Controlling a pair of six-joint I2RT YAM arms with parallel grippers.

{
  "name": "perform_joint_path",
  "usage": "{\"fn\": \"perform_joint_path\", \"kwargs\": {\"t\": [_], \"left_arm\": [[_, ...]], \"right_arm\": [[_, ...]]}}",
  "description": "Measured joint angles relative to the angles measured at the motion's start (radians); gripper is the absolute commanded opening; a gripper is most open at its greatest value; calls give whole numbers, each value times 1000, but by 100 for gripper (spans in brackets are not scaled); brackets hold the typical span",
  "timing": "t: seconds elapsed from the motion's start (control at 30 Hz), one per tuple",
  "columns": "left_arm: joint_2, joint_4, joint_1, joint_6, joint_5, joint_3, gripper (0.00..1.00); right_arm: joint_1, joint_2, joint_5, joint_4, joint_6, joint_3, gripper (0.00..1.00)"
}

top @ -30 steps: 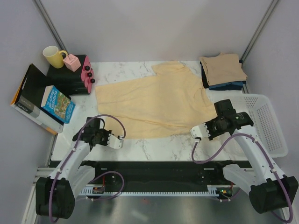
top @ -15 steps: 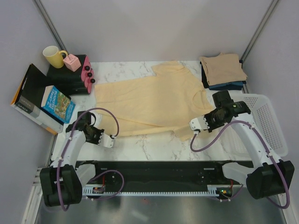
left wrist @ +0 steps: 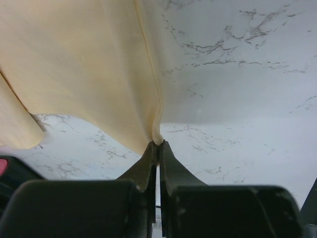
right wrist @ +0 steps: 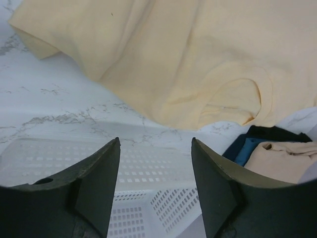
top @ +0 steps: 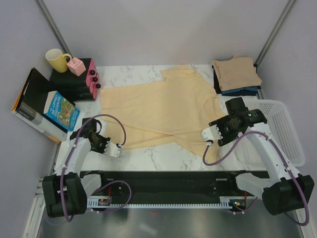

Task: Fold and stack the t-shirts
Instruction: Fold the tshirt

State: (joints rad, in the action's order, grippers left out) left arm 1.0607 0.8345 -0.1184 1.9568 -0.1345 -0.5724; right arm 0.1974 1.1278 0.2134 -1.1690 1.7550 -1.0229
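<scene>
Closest to you, at the near left of the marble table, your left gripper has its fingers pressed together on the hem of the pale yellow t-shirt. In the left wrist view the left gripper pinches a fold of that hem right at its tips, and the pale yellow t-shirt rises up and away to the left of them, with bare marble on the right.

At the near right, your right gripper hangs with its fingers spread wide and nothing between them. It sits just off the shirt's near right edge, beside the white mesh basket. From the right wrist, the right gripper frames a strip of marble and the basket's rim. The pale yellow t-shirt lies just beyond the fingertips, apart from them, its collar toward the right.

Further out, the shirt lies spread across the middle of the table, with one sleeve reaching toward the far edge.

At the far right corner stands the folded stack: a tan t-shirt on top, a teal t-shirt under it, and a black t-shirt showing at the stack's left edge. At the far left stand a yellow mug, a pink box and some books.
</scene>
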Motion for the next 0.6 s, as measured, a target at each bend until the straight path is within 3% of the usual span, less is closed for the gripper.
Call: {"fn": "perform_joint_path", "kwargs": {"t": [0.3,0.6], "left_arm": [[0,-19,0,0,-2,0,2],[-1,-28,0,0,-6,0,2]], "right_arm": [[79,-99,48,-77,-2,123,69],[91,-47,61,82,-125,229,68]]}}
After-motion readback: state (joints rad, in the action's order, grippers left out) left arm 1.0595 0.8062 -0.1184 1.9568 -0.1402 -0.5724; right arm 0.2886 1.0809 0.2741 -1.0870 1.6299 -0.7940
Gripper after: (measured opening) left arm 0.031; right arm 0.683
